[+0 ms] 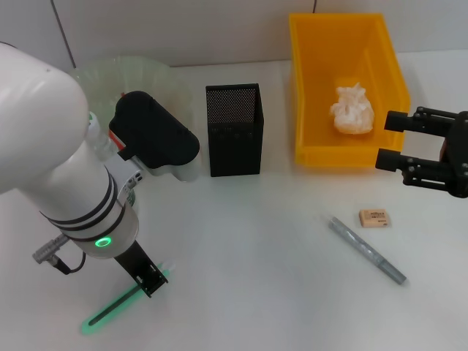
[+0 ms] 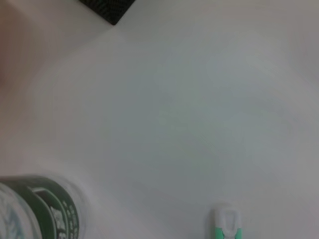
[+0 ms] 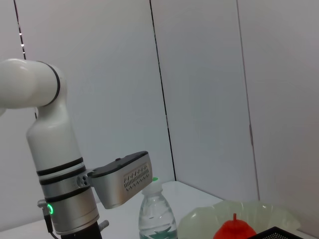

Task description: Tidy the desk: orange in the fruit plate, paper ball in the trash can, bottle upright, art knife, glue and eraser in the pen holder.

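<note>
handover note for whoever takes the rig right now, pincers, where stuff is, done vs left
Left pincer: low at the desk's front left, fingers hidden.
Right pincer: open, empty, at the trash can's right wall.
Done: paper ball in the trash can; orange in the fruit plate; bottle standing.
Left: eraser and art knife lie on the desk front right, glue in the left pincer. All three go into the pen holder.

Bright, even light; left wrist view blurred, perhaps defocused.
</note>
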Robot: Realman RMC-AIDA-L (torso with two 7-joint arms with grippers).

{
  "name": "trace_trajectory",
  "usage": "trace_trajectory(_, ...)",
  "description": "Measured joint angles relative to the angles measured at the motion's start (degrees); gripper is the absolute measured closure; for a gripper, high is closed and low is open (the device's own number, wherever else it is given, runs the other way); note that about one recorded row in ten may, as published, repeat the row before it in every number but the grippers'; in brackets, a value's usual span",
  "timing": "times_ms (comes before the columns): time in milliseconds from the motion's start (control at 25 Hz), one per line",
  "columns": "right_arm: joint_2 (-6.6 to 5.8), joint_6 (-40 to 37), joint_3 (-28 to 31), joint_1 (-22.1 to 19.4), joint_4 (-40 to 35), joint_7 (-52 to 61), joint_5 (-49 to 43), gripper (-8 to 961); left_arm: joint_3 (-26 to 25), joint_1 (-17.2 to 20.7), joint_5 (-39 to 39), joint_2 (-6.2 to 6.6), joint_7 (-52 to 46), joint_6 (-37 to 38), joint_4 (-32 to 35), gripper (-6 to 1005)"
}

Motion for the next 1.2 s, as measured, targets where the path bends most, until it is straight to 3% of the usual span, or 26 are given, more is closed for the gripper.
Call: trace_trajectory(1200, -0.32, 1.1, 0.0, 0.5, 0.3, -0.3, -0.3, 348, -0.9, -1.2, -1.3, 0.00, 0.1, 0.4, 2.3, 893)
